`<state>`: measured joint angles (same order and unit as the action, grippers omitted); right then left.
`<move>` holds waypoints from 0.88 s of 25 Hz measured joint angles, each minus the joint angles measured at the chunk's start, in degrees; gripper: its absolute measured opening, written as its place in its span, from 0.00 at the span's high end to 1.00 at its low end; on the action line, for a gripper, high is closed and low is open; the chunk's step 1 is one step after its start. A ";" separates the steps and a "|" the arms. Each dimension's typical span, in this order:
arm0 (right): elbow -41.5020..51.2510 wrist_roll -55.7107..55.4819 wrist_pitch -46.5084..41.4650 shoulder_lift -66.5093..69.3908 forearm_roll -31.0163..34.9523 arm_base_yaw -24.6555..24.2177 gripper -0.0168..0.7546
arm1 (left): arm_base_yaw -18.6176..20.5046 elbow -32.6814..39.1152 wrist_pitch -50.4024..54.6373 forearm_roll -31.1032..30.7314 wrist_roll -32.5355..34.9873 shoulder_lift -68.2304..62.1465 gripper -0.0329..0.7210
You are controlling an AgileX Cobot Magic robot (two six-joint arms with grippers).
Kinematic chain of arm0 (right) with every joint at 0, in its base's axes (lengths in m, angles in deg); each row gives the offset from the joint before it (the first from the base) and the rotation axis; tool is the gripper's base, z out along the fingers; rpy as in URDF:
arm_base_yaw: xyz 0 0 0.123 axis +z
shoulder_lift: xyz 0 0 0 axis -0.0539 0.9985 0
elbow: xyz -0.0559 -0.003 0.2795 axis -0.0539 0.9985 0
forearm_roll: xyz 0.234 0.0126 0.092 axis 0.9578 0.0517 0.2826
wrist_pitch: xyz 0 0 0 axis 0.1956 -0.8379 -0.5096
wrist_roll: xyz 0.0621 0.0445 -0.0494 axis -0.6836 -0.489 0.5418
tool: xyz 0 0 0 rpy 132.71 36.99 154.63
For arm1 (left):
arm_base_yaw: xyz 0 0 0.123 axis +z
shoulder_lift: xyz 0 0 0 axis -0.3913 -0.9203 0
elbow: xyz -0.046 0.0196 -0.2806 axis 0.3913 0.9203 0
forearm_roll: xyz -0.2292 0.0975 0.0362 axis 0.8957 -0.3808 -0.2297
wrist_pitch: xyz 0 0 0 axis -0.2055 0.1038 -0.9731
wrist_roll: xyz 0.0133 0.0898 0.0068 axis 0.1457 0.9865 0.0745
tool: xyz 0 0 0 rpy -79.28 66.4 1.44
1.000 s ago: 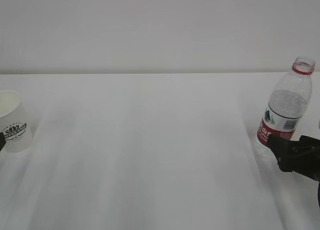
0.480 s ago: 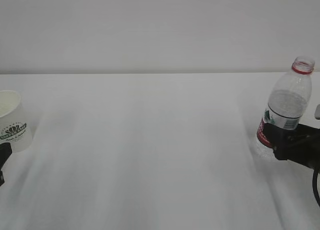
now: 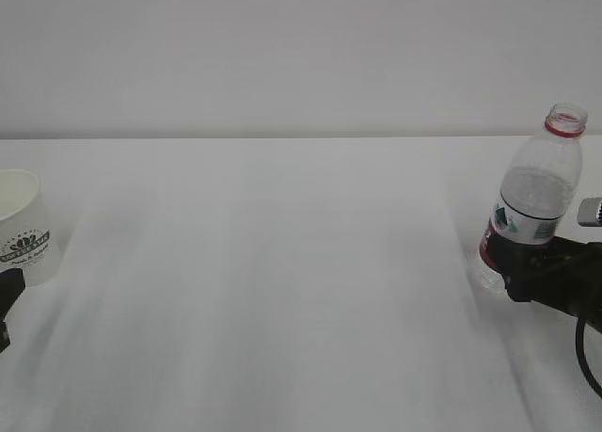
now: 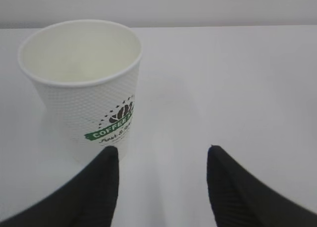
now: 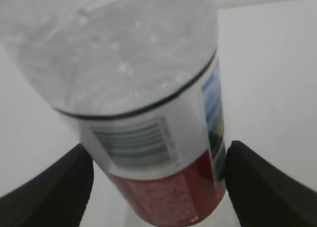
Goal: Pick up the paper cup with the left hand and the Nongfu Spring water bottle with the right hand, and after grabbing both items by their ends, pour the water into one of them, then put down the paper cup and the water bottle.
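Observation:
The white paper cup (image 3: 21, 227) with a green logo stands upright at the far left. In the left wrist view the cup (image 4: 84, 83) looks empty. It sits ahead and to the left of my open left gripper (image 4: 162, 150), whose left fingertip (image 4: 106, 160) overlaps the cup's base. Nothing lies between the fingers. The uncapped Nongfu Spring water bottle (image 3: 531, 197) stands upright, with clear water (image 5: 124, 49) inside. My right gripper (image 3: 523, 263) stands open round its red label (image 5: 168, 197). The right finger (image 5: 257, 187) touches the label; a thin gap shows beside the left finger (image 5: 64, 187).
A white table (image 3: 282, 281) runs across the exterior view to a pale wall (image 3: 282, 56) behind. Between cup and bottle there is only bare tabletop. A cable (image 3: 585, 357) loops below the right arm at the frame's right edge.
My right gripper has moved slightly left at the bottle's label, and the bottle has shifted slightly left. My left gripper has barely moved and is still beside the cup.

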<state>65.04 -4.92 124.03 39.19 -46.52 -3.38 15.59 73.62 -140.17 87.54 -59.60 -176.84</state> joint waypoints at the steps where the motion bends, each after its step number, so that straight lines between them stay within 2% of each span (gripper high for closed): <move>1: -0.37 0.00 0.00 0.87 -0.27 0.00 0.17 | 0.00 0.00 0.00 0.00 0.00 0.00 0.40; 22: -4.60 0.09 -0.62 3.34 -1.58 0.00 0.17 | 0.00 0.00 0.00 -0.17 0.00 0.00 0.40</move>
<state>60.43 -4.83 123.41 42.53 -48.10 -3.38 15.59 73.62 -140.17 87.37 -59.60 -176.84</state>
